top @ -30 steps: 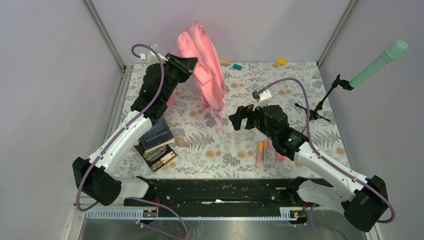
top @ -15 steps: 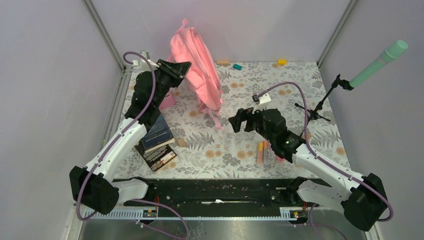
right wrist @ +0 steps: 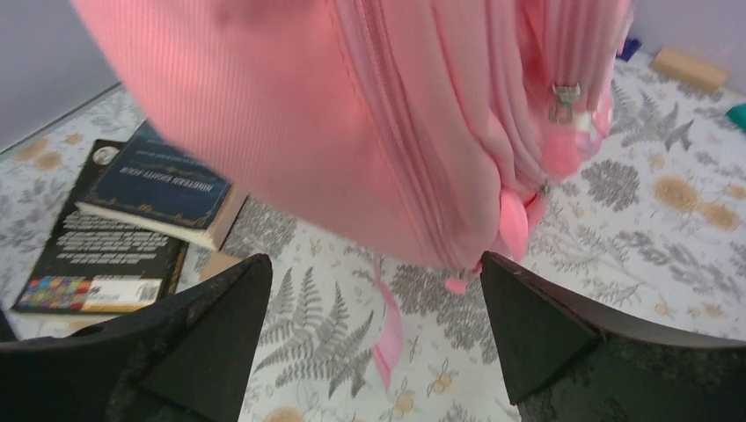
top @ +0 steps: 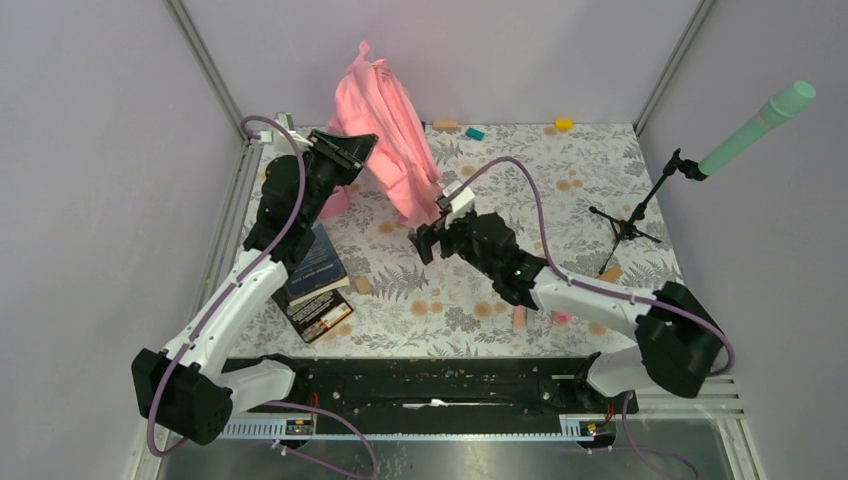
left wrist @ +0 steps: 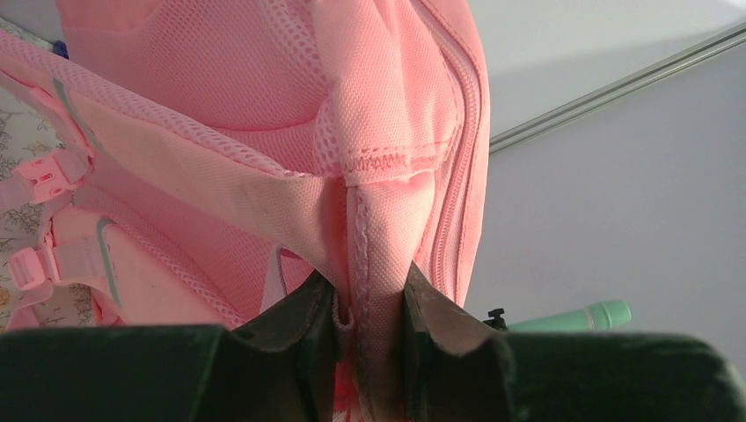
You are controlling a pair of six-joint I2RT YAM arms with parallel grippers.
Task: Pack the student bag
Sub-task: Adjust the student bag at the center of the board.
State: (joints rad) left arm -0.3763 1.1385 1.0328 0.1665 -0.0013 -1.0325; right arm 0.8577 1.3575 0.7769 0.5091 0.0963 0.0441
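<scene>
One student bag (top: pixel 385 120), hung upright by my left gripper (left wrist: pixel 369 299) pinching its top fabric, presumably so my right gripper (right wrist: pixel 374 264), jaws wide, reaches the zip (right wrist: pixel 398 149).

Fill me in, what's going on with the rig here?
The left fingers are clamped on a fabric strap of the student bag, holding it up over the table. The right fingers stand wide open just in front of the bag's zip side, gripping nothing. Two books lie on the table beside the left arm, not packed yet.
</scene>
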